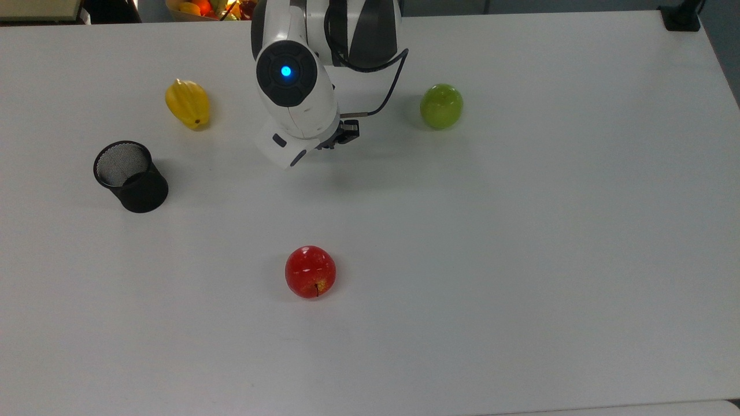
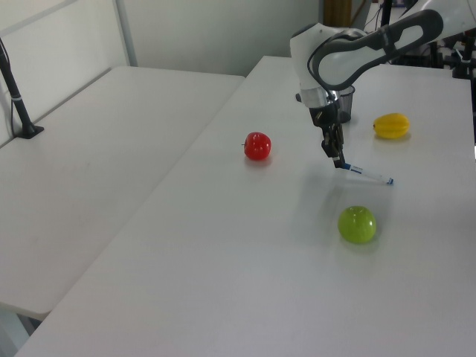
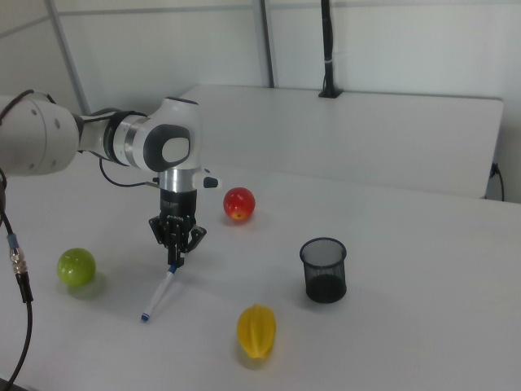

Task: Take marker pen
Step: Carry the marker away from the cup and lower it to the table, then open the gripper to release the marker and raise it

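White table [image 1: 520, 260] has loads of open room, its near half bare apart from the red apple [image 1: 310, 271] and every item well in from the edges. Gripper [image 3: 176, 259] has its fingers pinched on the blue-capped end of the marker pen [image 3: 160, 293], which slants down from it, far tip low. Around it but well apart: green apple [image 3: 76, 266], yellow starfruit [image 3: 256, 330], black mesh cup [image 3: 324, 270].

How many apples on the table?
2. The red apple sits near the middle of the table in the top view. The green apple sits toward the far edge, on the top view's right of the arm. More fruit in a bowl behind the table may include others.
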Robot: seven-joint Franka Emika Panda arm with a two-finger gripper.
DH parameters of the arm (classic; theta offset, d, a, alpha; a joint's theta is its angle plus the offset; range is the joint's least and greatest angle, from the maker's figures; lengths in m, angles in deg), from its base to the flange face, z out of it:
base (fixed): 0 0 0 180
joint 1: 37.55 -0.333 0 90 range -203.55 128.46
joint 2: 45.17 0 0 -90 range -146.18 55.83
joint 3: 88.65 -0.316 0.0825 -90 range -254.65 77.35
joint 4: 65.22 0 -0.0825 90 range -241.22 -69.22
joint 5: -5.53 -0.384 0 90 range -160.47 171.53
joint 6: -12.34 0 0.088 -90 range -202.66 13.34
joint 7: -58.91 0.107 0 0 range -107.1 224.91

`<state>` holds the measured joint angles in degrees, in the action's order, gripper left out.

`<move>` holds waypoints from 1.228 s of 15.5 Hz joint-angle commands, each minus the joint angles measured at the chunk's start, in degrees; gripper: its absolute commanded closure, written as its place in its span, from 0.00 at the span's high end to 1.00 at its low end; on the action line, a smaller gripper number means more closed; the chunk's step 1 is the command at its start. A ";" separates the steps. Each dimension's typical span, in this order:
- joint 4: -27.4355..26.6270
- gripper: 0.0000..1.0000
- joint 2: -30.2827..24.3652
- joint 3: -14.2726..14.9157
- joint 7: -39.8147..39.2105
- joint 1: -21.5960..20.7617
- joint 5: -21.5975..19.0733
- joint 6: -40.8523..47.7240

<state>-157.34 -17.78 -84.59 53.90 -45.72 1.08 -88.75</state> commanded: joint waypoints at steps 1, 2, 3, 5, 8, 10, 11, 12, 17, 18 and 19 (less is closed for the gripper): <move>-0.25 0.27 0.38 0.86 2.02 -1.32 1.46 -1.57; -0.17 0.39 0.29 0.86 2.11 -1.23 1.46 -1.48; -0.16 0.59 0.29 0.86 2.11 -1.23 1.55 -1.48; 0.01 0.81 -0.06 0.86 2.11 -1.23 1.55 -1.22; 0.10 1.00 -3.12 1.39 3.16 -0.79 1.46 -0.43; 0.27 1.00 -6.02 1.56 4.04 0.26 1.46 2.72; 0.45 1.00 -7.69 1.56 4.04 1.13 1.46 4.57; 0.45 1.00 -9.44 1.56 3.52 2.10 1.46 6.15; 1.33 1.00 -17.71 1.47 2.20 7.20 0.67 13.10; 1.68 1.00 -18.85 1.56 2.63 7.82 0.76 14.42; 1.77 1.00 -19.82 1.65 2.81 8.26 0.93 15.65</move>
<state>-154.55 -33.13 -83.03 56.45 -39.01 1.95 -76.42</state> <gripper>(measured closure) 0.000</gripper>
